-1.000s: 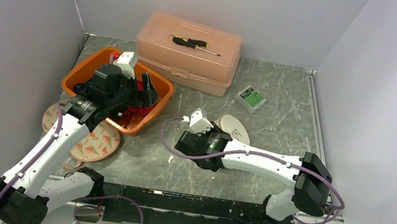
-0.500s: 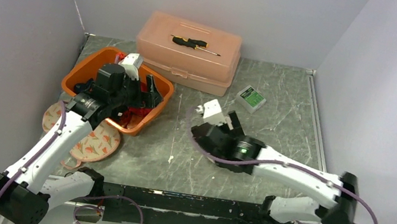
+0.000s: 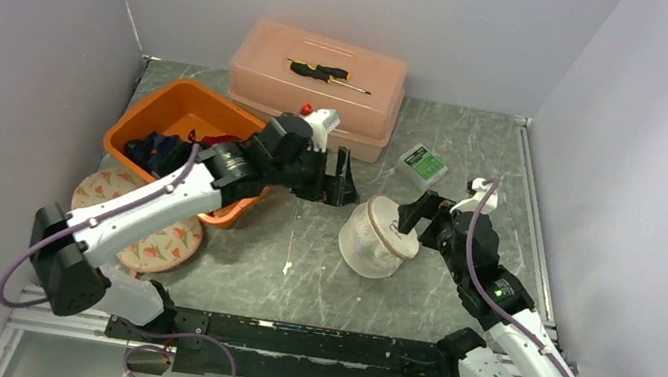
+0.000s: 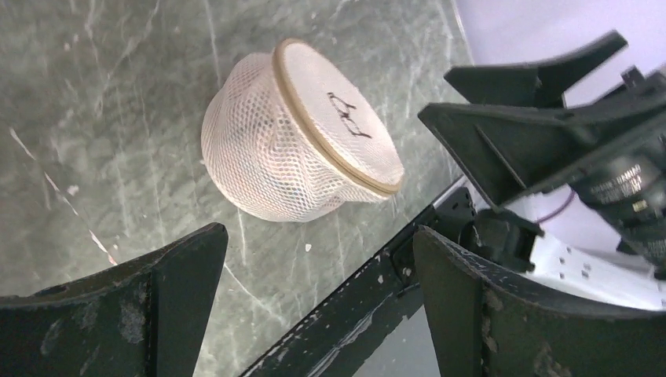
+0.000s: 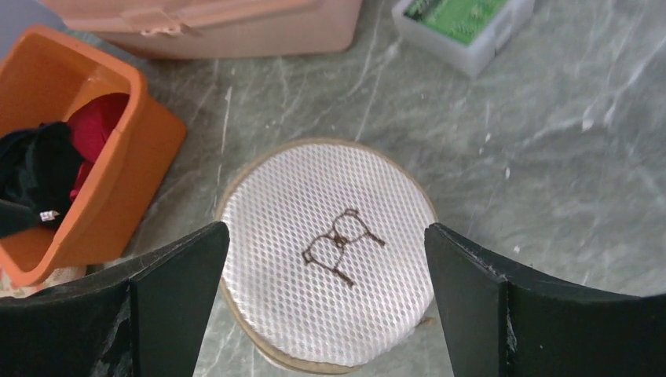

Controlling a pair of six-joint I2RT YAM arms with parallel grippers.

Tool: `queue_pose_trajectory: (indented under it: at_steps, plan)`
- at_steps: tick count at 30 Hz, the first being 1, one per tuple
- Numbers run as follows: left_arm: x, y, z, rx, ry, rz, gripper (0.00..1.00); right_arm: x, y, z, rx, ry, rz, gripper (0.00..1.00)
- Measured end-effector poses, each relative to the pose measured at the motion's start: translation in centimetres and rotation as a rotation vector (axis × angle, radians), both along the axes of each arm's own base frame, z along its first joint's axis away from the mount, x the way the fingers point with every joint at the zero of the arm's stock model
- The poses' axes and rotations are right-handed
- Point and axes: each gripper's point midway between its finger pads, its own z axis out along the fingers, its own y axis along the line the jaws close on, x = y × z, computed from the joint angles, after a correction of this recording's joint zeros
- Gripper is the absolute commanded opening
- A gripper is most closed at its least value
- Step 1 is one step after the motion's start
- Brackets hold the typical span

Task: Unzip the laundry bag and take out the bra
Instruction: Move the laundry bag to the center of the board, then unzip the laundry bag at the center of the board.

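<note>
Grey marbled table (image 3: pixel 474 170) walled in pale panels, seen from above. Near the table's middle, slightly toward the right edge, a round white mesh laundry bag (image 3: pixel 377 241), domed, resting tilted with its flat tan-rimmed face turned up and to the right. On that face, a small dark line drawing of a bra. Contents hidden behind the mesh.

Left gripper (image 3: pixel 337 177) reaching in from the left edge, fingers spread wide, hanging just left of the bag and apart from it. From the left wrist, the bag (image 4: pixel 294 145) framed between the two open fingers (image 4: pixel 181 275).

Right gripper (image 3: pixel 417 212) at the bag's right side, fingers likewise spread wide, holding nothing. From the right wrist, the bag's face (image 5: pixel 326 255) directly below, between the fingers (image 5: pixel 181 267); contact impossible to judge.

Toward the far left corner, an orange basin (image 3: pixel 175 113) with dark and red clothing (image 3: pixel 154 148) inside. Along the far edge, a pink toolbox (image 3: pixel 316 84) with two screwdrivers (image 3: pixel 328 73) on its lid. Right of it, a small green-topped box (image 3: pixel 423 165).
</note>
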Motion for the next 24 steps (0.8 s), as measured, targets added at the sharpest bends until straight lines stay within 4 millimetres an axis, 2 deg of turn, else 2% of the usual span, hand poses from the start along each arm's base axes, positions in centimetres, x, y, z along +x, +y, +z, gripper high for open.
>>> queue_pose_trajectory:
  at_steps: [4, 8, 11, 14, 18, 24]
  plan:
    - [0.1, -1.6, -3.2, 0.032, 0.124, 0.080, 0.94, -0.1, -0.6, -2.6, 0.093, 0.066, -0.054, 1.00]
    - [0.5, -2.9, -5.4, 0.027, 0.231, 0.159, 0.94, -0.1, -1.4, -2.6, 0.178, 0.066, -0.102, 0.99]
    - [1.0, -4.2, -6.2, 0.006, 0.290, 0.186, 0.92, 0.3, -1.9, -2.2, 0.231, 0.055, -0.134, 0.99]
    - [1.8, -5.8, -6.9, -0.009, 0.328, 0.199, 0.90, 0.3, -2.3, -2.9, 0.260, 0.065, -0.145, 0.99]
    - [1.9, -7.1, -8.0, -0.001, 0.359, 0.197, 0.82, -0.2, -2.2, -4.6, 0.268, 0.093, -0.131, 0.99]
    - [2.0, -8.2, -9.2, 0.009, 0.389, 0.172, 0.63, -0.8, -1.6, -4.2, 0.293, 0.056, -0.078, 0.98]
